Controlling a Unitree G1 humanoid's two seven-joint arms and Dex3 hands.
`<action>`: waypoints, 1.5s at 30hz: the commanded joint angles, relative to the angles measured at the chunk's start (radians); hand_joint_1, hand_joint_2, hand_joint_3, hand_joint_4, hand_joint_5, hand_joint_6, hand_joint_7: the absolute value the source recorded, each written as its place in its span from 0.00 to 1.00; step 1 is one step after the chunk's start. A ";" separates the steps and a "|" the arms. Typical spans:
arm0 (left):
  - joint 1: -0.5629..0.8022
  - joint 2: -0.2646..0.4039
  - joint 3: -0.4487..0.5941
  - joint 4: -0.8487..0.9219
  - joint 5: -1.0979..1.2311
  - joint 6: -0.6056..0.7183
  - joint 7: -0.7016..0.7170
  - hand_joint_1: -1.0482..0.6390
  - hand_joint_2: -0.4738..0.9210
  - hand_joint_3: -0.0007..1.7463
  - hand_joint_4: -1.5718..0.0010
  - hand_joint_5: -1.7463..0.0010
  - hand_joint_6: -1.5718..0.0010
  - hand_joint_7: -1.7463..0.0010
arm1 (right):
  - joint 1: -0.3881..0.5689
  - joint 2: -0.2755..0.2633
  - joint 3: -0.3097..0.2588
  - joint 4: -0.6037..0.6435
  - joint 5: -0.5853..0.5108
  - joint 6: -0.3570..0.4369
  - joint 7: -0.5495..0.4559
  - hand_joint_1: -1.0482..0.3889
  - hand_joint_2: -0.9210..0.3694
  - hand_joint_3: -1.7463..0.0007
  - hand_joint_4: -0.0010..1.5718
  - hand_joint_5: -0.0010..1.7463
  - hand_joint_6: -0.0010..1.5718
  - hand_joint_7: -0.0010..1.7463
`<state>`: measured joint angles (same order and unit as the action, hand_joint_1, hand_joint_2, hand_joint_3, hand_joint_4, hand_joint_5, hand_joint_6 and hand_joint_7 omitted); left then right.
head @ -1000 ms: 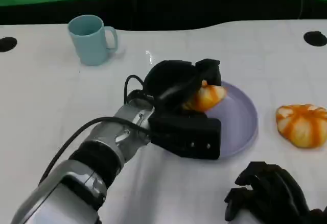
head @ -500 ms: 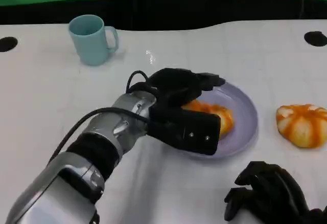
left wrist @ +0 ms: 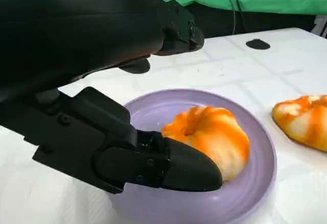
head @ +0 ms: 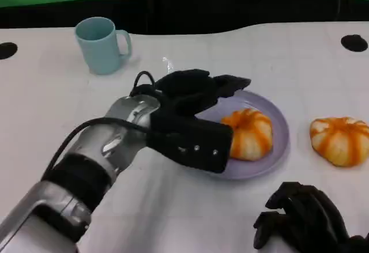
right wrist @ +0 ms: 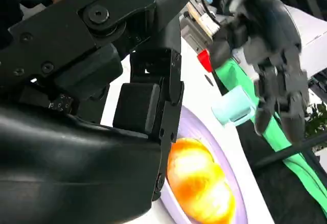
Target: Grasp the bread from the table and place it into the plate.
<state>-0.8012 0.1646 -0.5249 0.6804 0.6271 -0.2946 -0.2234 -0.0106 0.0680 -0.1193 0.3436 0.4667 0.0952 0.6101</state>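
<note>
Left hand (head: 199, 106) over near-left rim of plate (head: 275, 149), fingers spread, holding nothing. Bread (head: 249, 133) lying in plate, just beyond fingertips, apart from them. Right hand (head: 305, 215) held above table (head: 52, 103), fingers curled in, nothing held.

Head cam looked down on my table (head: 52, 100) from above. Left wrist cam sat low and close, facing the plate (left wrist: 255, 183) and bread (left wrist: 212, 137). Right wrist cam was tilted sideways. All three shared the plate.
</note>
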 commanded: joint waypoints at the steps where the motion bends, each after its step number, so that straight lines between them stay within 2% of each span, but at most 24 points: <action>1: 0.088 0.074 0.070 -0.127 -0.104 -0.011 -0.086 0.01 1.00 0.18 0.93 0.76 0.93 0.98 | -0.001 -0.006 -0.004 -0.004 0.008 0.006 0.001 0.01 0.15 1.00 1.00 0.42 1.00 0.21; 6: 0.184 0.113 0.143 -0.222 -0.216 -0.038 -0.123 0.04 1.00 0.17 0.89 0.76 0.91 0.98 | 0.000 -0.008 -0.002 -0.011 0.001 0.008 -0.004 0.00 0.15 1.00 1.00 0.42 1.00 0.21; 8: 0.233 0.117 0.181 -0.245 -0.270 -0.068 -0.111 0.08 1.00 0.17 0.84 0.78 0.87 0.97 | -0.001 -0.008 -0.003 -0.006 0.001 0.004 0.000 0.01 0.14 1.00 1.00 0.42 1.00 0.21; 10: 0.273 0.112 0.213 -0.260 -0.311 -0.093 -0.095 0.13 1.00 0.16 0.75 0.81 0.78 0.97 | -0.003 -0.007 -0.005 -0.001 0.004 0.005 0.002 0.01 0.15 1.00 1.00 0.42 1.00 0.22; 12: 0.319 0.089 0.253 -0.268 -0.367 -0.121 -0.078 0.14 1.00 0.16 0.72 0.82 0.76 0.97 | -0.001 -0.006 -0.005 -0.004 0.003 0.006 -0.002 0.01 0.15 1.00 1.00 0.42 1.00 0.22; 13: 0.347 0.073 0.277 -0.271 -0.402 -0.138 -0.067 0.20 1.00 0.15 0.58 0.74 0.62 0.93 | 0.000 -0.005 -0.004 -0.007 0.002 0.007 -0.005 0.01 0.15 1.00 1.00 0.42 1.00 0.22; 14: 0.387 0.052 0.306 -0.268 -0.458 -0.171 -0.062 0.22 1.00 0.15 0.53 0.71 0.57 0.91 | 0.002 -0.004 -0.004 -0.012 0.002 0.011 -0.010 0.01 0.15 1.00 1.00 0.42 1.00 0.22; 16: 0.434 0.029 0.339 -0.264 -0.523 -0.210 -0.063 0.28 1.00 0.16 0.54 0.30 0.45 0.86 | 0.004 -0.004 -0.004 -0.017 0.004 0.017 -0.014 0.00 0.15 1.00 1.00 0.43 1.00 0.22; 17: 0.443 0.025 0.346 -0.262 -0.536 -0.220 -0.066 0.29 1.00 0.16 0.55 0.23 0.43 0.85 | 0.004 -0.004 -0.004 -0.017 0.005 0.019 -0.014 0.00 0.16 1.00 1.00 0.43 1.00 0.22; 19: 0.486 0.008 0.368 -0.282 -0.604 -0.196 -0.095 0.29 1.00 0.16 0.56 0.18 0.42 0.84 | 0.006 -0.005 -0.003 -0.020 0.003 0.018 -0.013 0.00 0.16 1.00 1.00 0.43 1.00 0.22; 20: 0.516 -0.002 0.382 -0.300 -0.654 -0.173 -0.116 0.27 1.00 0.18 0.60 0.08 0.50 0.56 | 0.007 -0.006 -0.002 -0.022 0.001 0.016 -0.012 0.01 0.15 1.00 1.00 0.43 1.00 0.22; 22: 0.578 -0.013 0.402 -0.338 -0.733 -0.148 -0.154 0.24 1.00 0.20 0.62 0.02 0.61 0.29 | 0.008 -0.007 -0.003 -0.023 0.004 0.015 -0.007 0.01 0.15 1.00 1.00 0.43 1.00 0.21; 25: 0.634 -0.030 0.423 -0.369 -0.814 -0.120 -0.198 0.23 1.00 0.22 0.60 0.00 0.65 0.14 | 0.008 -0.009 -0.003 -0.024 0.005 0.016 -0.005 0.01 0.15 1.00 1.00 0.43 1.00 0.21; 30: 0.727 -0.085 0.465 -0.381 -0.970 -0.073 -0.289 0.24 1.00 0.25 0.55 0.00 0.67 0.02 | 0.013 -0.010 -0.005 -0.033 0.010 0.026 -0.005 0.01 0.15 1.00 1.00 0.42 1.00 0.20; 35: 0.781 -0.093 0.492 -0.430 -1.069 0.046 -0.360 0.23 1.00 0.20 0.49 0.00 0.61 0.00 | 0.022 -0.009 -0.004 -0.049 0.007 0.031 -0.010 0.01 0.15 1.00 1.00 0.42 1.00 0.21; 45: 0.862 -0.107 0.549 -0.488 -1.240 0.276 -0.486 0.22 1.00 0.15 0.43 0.00 0.57 0.00 | 0.034 -0.013 -0.008 -0.076 0.015 0.051 -0.014 0.02 0.15 1.00 1.00 0.42 1.00 0.20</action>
<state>0.0496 0.0594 -0.0031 0.2055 -0.5736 -0.0521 -0.6829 0.0123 0.0659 -0.1212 0.2857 0.4700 0.1327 0.6048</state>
